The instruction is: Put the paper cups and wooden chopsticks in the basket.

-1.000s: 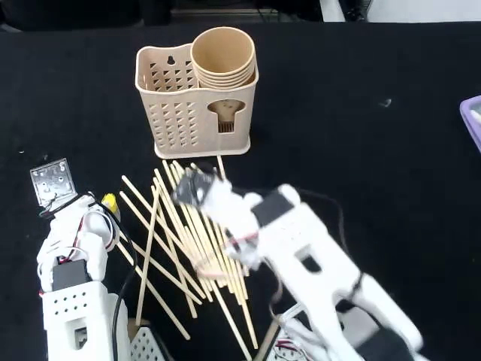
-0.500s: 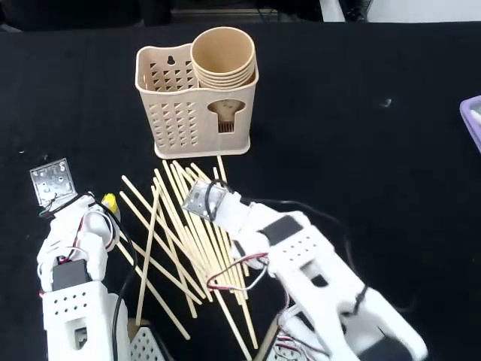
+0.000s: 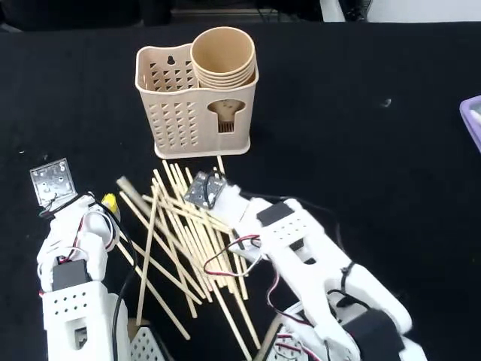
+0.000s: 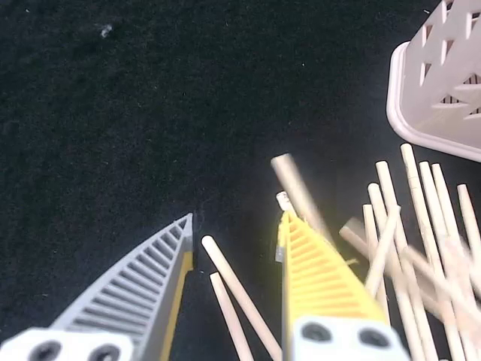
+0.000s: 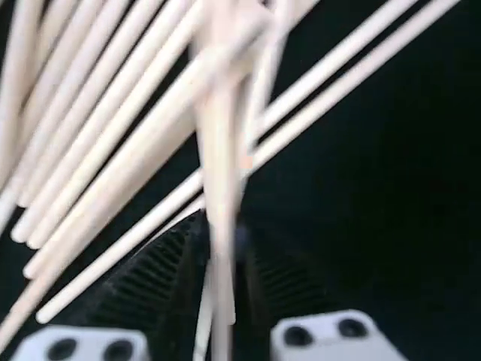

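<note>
The beige perforated basket [image 3: 176, 120] stands at the back of the black table, with a stack of paper cups [image 3: 223, 56] in its right compartment. Several wooden chopsticks [image 3: 176, 226] lie fanned out in front of it. My right arm [image 3: 282, 229] is stretched over the pile. Its gripper [image 5: 222, 226] is shut on a thin bunch of chopsticks [image 5: 222, 173]. One chopstick [image 3: 161, 201] lies slanted across the others. My left gripper [image 4: 237, 214] rests open at the pile's left edge, with two chopstick ends [image 4: 233, 289] between its grey and yellow fingers [image 4: 319, 278].
A purple object [image 3: 472, 116] pokes in at the right edge. The basket's corner [image 4: 421, 113] lies ahead of the left gripper. Bare black cloth spreads to the right of the basket and behind it. Arm bases and cables [image 3: 240, 263] crowd the front edge.
My right arm has turned and lowered onto the chopstick pile. One chopstick now slants across the others with its left end raised. The left arm has kept still.
</note>
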`<state>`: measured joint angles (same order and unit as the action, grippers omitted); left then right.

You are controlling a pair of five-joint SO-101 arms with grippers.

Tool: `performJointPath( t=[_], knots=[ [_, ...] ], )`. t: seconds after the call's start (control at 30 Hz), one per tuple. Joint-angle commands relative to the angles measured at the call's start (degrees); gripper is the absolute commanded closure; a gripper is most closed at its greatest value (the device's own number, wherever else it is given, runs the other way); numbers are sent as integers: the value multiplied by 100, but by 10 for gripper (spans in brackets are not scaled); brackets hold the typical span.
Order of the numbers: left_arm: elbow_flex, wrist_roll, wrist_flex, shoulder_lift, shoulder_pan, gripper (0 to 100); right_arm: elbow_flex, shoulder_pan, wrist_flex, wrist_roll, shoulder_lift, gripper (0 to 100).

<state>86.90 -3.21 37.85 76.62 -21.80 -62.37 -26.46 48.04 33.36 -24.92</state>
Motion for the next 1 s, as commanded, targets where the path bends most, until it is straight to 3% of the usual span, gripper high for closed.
performJointPath(
  t=[0.0, 0.27, 0.53, 0.77, 0.97],
  knots=[
    [-40, -9, -97, 70, 48, 812, 286, 492, 176, 167, -497, 978],
    [-48, -9, -97, 70, 48, 812, 189, 1582, 949, 1204, -1376, 978],
    [-48, -9, -97, 70, 48, 812, -497, 2444, 369, 1890, -1191, 972],
    [-48, -9, -97, 70, 48, 812, -514, 2514, 360, 1890, -1165, 841],
    [-48, -9, -97, 70, 48, 812, -532, 2321, -44, 1776, -1156, 853]
  ],
)
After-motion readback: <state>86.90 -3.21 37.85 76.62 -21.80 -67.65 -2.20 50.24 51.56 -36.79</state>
